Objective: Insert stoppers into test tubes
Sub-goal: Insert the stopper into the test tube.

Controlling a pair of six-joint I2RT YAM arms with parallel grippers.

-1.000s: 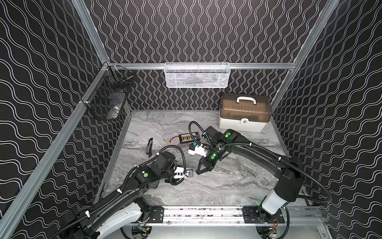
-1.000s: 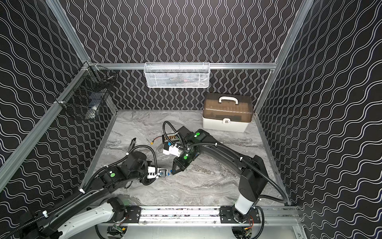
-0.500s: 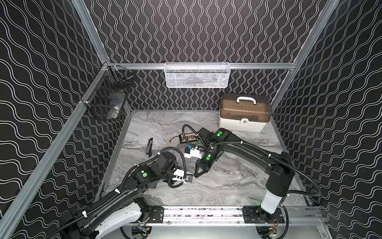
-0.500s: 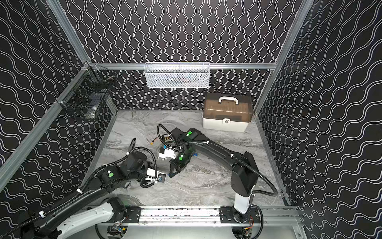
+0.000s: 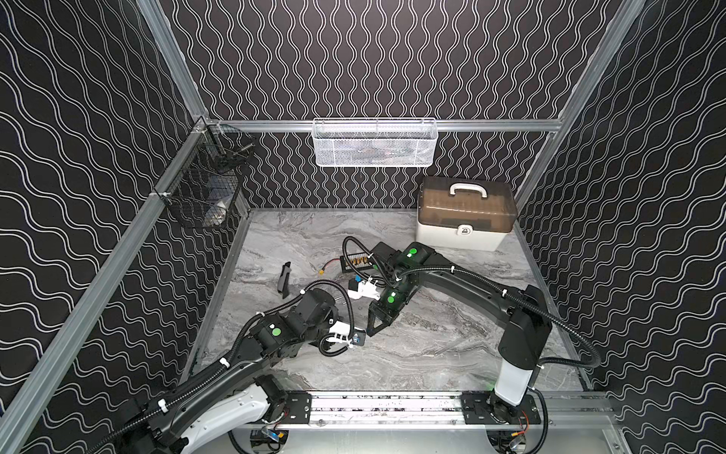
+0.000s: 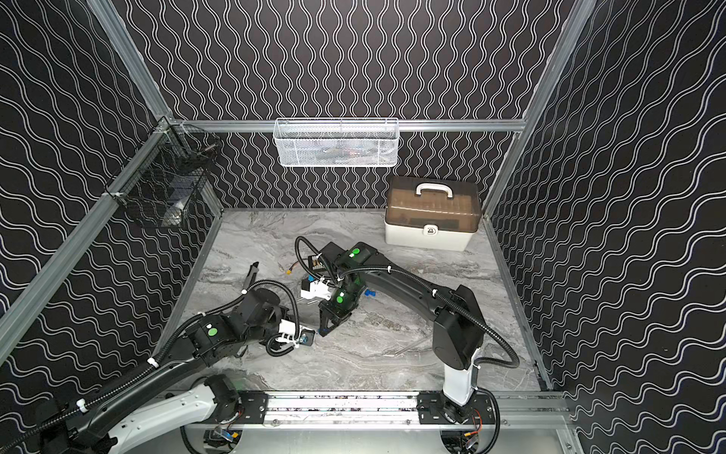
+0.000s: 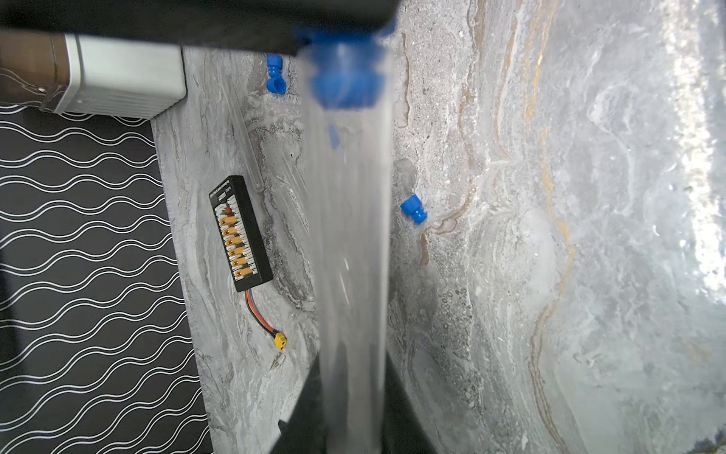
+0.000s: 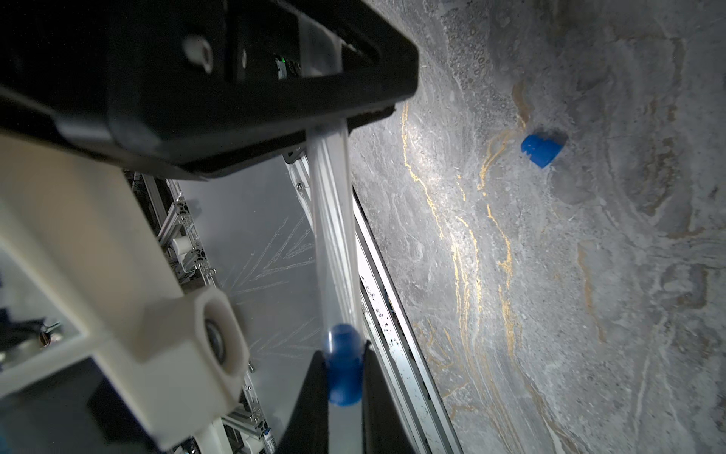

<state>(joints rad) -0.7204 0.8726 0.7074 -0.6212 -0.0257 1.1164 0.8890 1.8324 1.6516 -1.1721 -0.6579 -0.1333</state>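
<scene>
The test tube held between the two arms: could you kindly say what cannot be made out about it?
How deep the stopper sits in the test tube: blurred in both wrist views.
Its rounded end: hidden by the left end effector, right wrist view.
Both top views: test tube too small, too clear.

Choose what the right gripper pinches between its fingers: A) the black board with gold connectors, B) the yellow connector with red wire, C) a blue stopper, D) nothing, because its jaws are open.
C: in the right wrist view the right gripper is shut on a blue stopper at the mouth of the clear test tube that the left gripper holds.
</scene>
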